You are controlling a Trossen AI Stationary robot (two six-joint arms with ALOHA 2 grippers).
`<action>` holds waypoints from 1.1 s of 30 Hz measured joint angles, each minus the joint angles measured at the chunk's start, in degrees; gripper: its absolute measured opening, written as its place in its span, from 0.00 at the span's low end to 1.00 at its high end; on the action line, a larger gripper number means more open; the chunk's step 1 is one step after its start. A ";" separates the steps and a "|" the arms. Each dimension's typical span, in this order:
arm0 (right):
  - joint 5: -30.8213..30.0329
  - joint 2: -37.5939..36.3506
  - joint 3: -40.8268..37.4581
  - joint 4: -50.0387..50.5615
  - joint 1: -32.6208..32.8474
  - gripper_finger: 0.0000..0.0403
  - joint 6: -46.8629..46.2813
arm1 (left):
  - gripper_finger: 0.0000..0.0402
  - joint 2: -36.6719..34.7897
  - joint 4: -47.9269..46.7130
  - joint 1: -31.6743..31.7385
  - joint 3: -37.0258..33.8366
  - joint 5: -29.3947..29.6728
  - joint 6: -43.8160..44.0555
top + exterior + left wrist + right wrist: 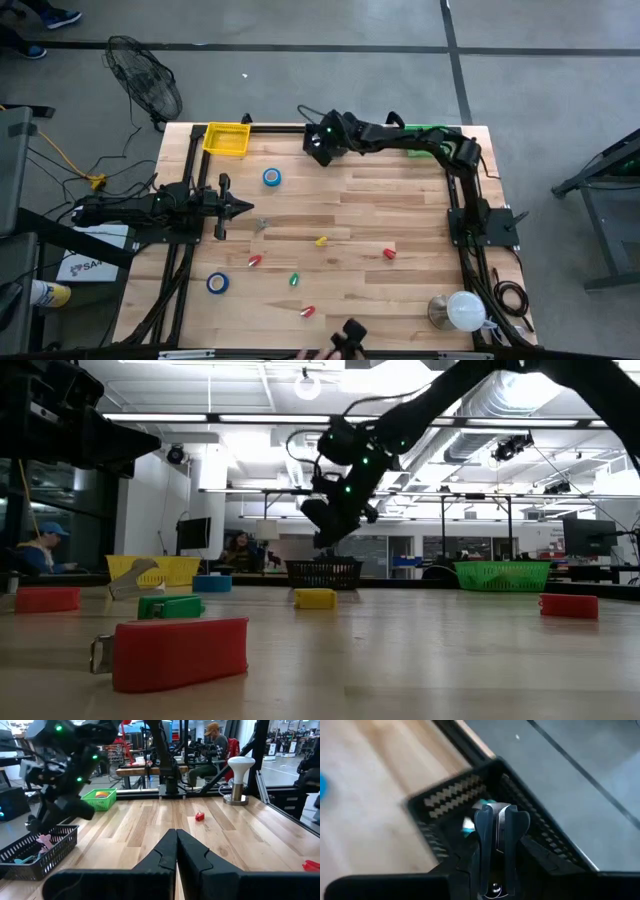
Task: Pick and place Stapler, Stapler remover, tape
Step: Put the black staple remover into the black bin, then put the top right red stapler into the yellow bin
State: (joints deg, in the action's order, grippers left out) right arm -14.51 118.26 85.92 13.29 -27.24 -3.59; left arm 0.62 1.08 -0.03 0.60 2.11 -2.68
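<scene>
The right gripper (320, 143) hovers over the black basket (50, 847) at the table's 12 o'clock edge, its grip impossible to read, while the nearest blue tape roll (272, 177) lies flat at its 8 o'clock, slightly nearer the closed left gripper (243, 207).

Black basket (520, 815) blurred (contents unclear), partly behind right tool (496, 820).
</scene>
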 joint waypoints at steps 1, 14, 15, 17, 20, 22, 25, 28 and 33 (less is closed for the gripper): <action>0.68 0.60 0.43 0.34 -0.63 0.22 -0.73 | 0.00 -0.02 0.02 0.00 -0.01 0.02 -0.02; 7.83 2.77 1.37 3.90 -3.67 0.23 -2.38 | 0.00 -0.02 0.01 0.01 -0.01 0.00 -0.02; 8.12 2.77 1.37 4.09 -3.67 0.24 -2.21 | 0.00 -0.01 0.01 0.01 -0.01 0.00 -0.02; 8.52 2.77 1.37 4.42 -3.65 0.28 -2.00 | 0.00 -0.02 0.01 0.01 0.00 0.00 -0.02; 8.77 2.77 1.37 4.28 -3.65 0.36 -1.43 | 0.00 -0.02 0.02 0.02 -0.02 0.00 -0.02; 8.77 2.75 1.37 4.34 -3.65 0.42 -1.41 | 0.00 -0.01 0.01 0.00 -0.01 0.00 -0.02; 8.75 2.75 1.37 4.27 -3.65 0.50 -1.36 | 0.00 0.00 0.00 0.02 0.00 0.00 -0.02; 8.73 2.75 1.37 4.30 -3.65 0.55 -1.35 | 0.00 -0.02 0.00 0.00 -0.02 0.00 -0.02; 8.43 2.73 1.37 4.27 -3.65 0.59 -1.43 | 0.00 -0.02 0.02 0.02 0.00 0.00 -0.02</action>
State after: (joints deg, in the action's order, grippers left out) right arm -6.09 120.98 87.29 17.56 -30.89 -5.02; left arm 0.60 1.10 -0.01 0.60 2.11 -2.70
